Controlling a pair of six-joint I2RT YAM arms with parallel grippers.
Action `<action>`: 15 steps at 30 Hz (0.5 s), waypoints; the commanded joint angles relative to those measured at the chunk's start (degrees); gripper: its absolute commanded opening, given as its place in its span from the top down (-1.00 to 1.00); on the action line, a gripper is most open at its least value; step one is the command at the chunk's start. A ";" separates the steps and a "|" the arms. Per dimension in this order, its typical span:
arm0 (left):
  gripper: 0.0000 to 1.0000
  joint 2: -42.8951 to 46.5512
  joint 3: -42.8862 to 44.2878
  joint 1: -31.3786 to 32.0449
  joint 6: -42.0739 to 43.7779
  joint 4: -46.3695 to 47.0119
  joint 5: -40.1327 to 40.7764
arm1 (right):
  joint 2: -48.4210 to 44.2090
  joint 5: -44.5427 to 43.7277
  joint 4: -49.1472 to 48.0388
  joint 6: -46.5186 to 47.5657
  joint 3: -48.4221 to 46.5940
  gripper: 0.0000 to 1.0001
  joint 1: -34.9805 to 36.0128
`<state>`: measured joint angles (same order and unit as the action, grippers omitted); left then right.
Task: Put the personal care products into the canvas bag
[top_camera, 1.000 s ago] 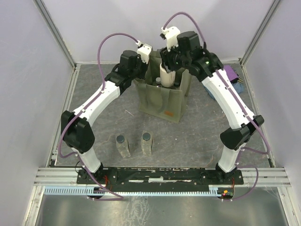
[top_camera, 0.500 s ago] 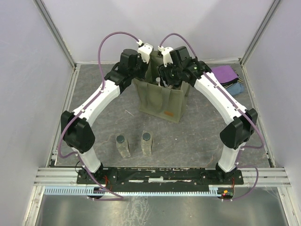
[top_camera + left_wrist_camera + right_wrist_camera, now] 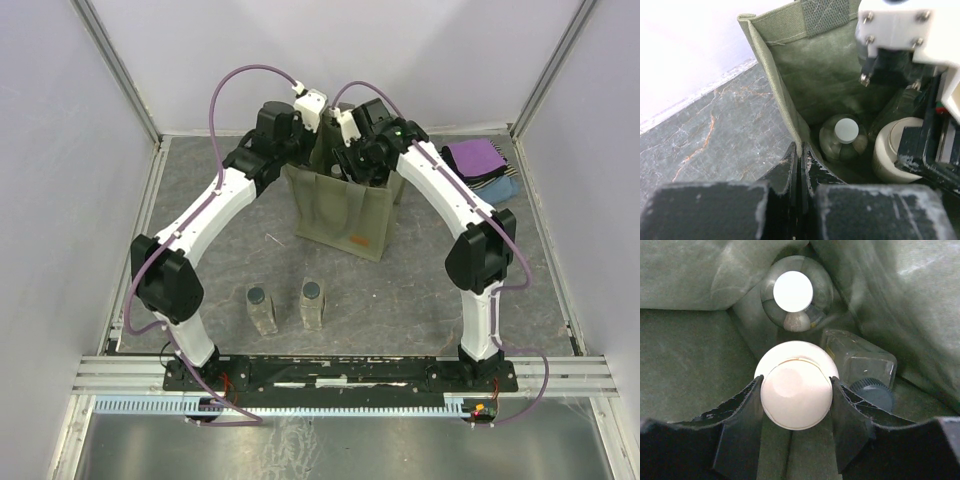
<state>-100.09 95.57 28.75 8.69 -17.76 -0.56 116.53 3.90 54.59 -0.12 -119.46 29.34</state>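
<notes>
The olive canvas bag (image 3: 345, 215) stands upright at the back of the table. My left gripper (image 3: 801, 150) is shut on the bag's left rim (image 3: 765, 55), holding it. My right gripper (image 3: 796, 384) is down inside the bag, shut on the cream-white round jar (image 3: 796, 400). Beside the jar, in the bag, stands a round clear bottle with a white top (image 3: 795, 292), and a clear rectangular bottle with a dark cap (image 3: 860, 360) lies on its side. The left wrist view shows the same round bottle (image 3: 842, 137) and jar (image 3: 890, 150). Two clear dark-capped bottles (image 3: 260, 308) (image 3: 313, 303) stand on the table in front.
A blue and purple folded cloth (image 3: 482, 165) lies at the back right, close to the right arm. Metal frame rails (image 3: 150, 200) border the grey marbled table. Both arms crowd over the bag's mouth.
My right gripper has come down with the cream jar from above the bag's mouth to inside the bag. The left gripper has kept its hold on the rim.
</notes>
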 commanded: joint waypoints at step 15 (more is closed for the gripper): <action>0.95 -1.52 6.65 0.21 2.73 2.77 -0.45 | 2.82 -3.72 -7.22 2.89 -0.45 0.99 -0.45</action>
<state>-101.67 98.52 28.75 8.71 -18.72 -0.58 118.45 2.50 51.90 1.26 -119.22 29.39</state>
